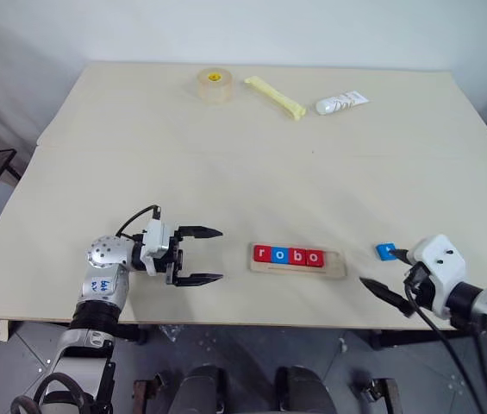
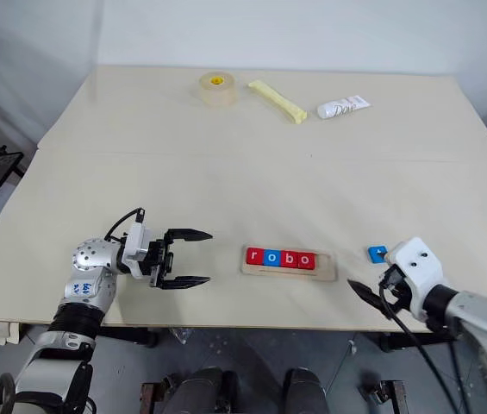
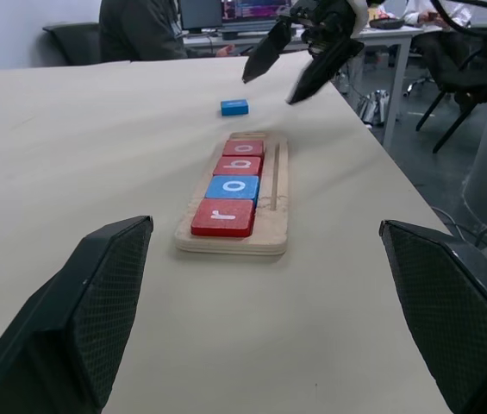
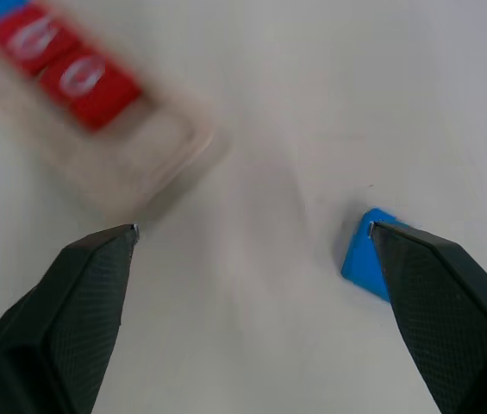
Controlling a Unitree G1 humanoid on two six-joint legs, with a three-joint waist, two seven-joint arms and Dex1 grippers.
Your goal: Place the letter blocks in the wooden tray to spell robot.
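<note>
The wooden tray (image 1: 335,265) lies near the table's front edge, holding a row of letter blocks (image 1: 288,255) that reads r, o, b, o: red, blue, red, red. The slot's right end is bare. One blue letter block (image 1: 385,251) lies flat on the table to the right of the tray, its letter unreadable. My right gripper (image 1: 382,268) hangs open just in front of this block, one fingertip (image 4: 415,259) over its edge, holding nothing. My left gripper (image 1: 220,254) is open and level to the left of the tray, pointing at it (image 3: 273,216), with nothing between its fingers.
At the far side of the table lie a tape roll (image 1: 214,85), a yellow stick (image 1: 274,97) and a white tube (image 1: 341,103). The table's front edge (image 1: 252,321) runs close below the tray. In the left wrist view a seated person (image 3: 140,30) and desks show beyond the table.
</note>
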